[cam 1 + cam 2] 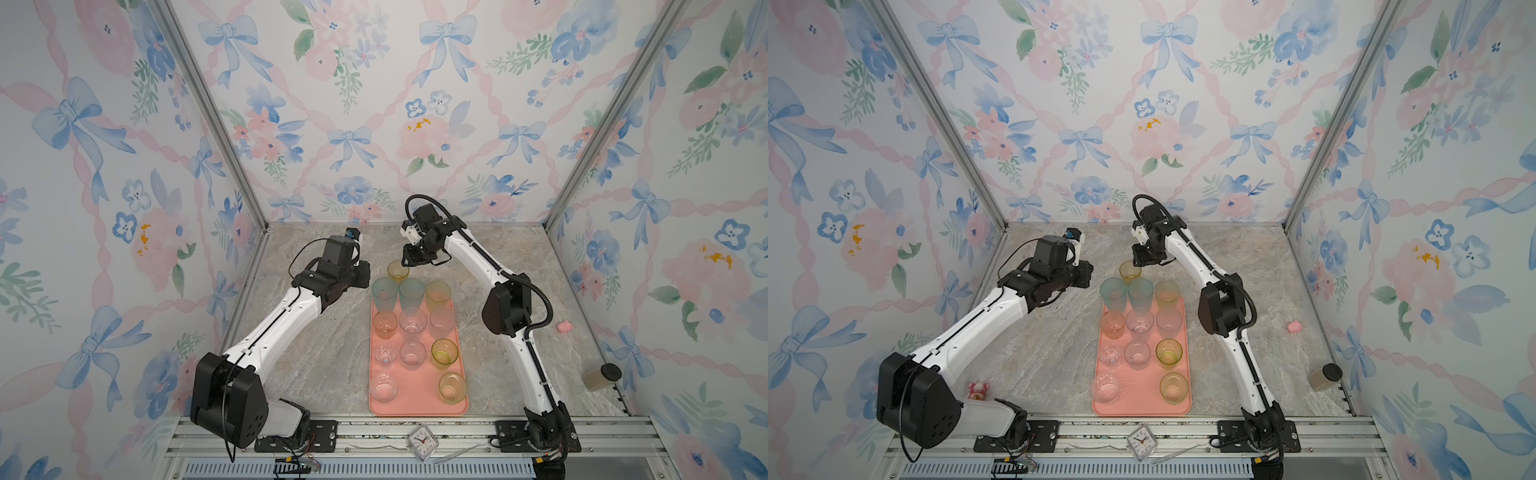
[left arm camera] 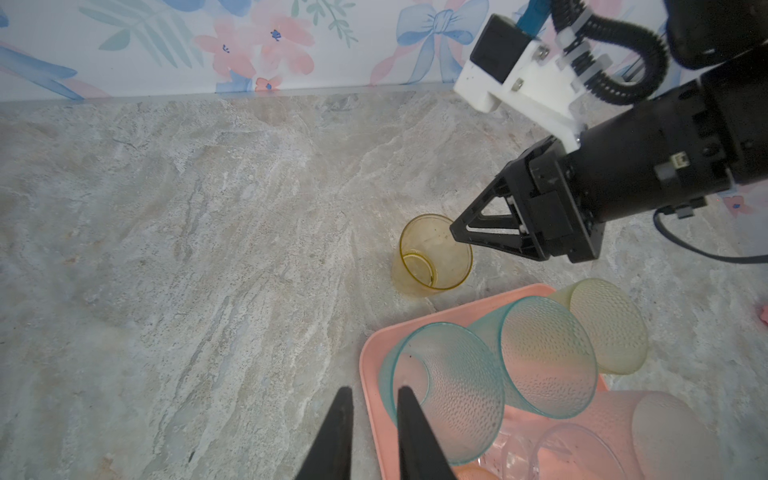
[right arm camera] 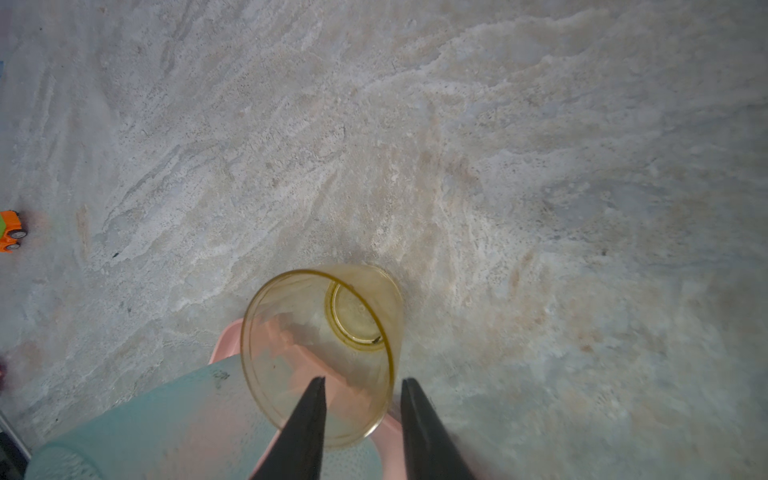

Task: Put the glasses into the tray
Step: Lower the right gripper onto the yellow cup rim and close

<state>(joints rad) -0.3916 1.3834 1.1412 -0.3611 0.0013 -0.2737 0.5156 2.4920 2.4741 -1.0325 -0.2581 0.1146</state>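
Here, the salmon-pink tray (image 1: 417, 397) lies lengthwise on the marble tabletop (image 1: 316, 365) between the two arms. Eleven glasses (image 1: 411, 353) stand upright in it, in rows of three with a pair at its near end. The far row holds two teal tumblers and a pale yellow one. The rest are orange, clear, frosted pink, yellow-green and amber. The twelfth, a short amber glass (image 1: 398, 270), stands upright on the tabletop just beyond the tray's far end, close to the rim but outside it. The right gripper (image 3: 362, 380) is lowered onto this glass with its jaws parted. In the right wrist view one finger (image 3: 307, 424) sits inside the mouth and the other outside the wall. A clear gap remains, so the rim is straddled rather than pinched; whether the outer finger touches the wall cannot be told. The left gripper (image 2: 375, 390) hangs near the tray's far left corner, beside a teal tumbler, its fingers a narrow slit apart and holding nothing. Well to the right of the tray lie a small pink lump (image 1: 564, 327) and a jar with a black lid (image 1: 600, 375). A small clock (image 1: 423, 442) sits on the rail just past the tray's near end.
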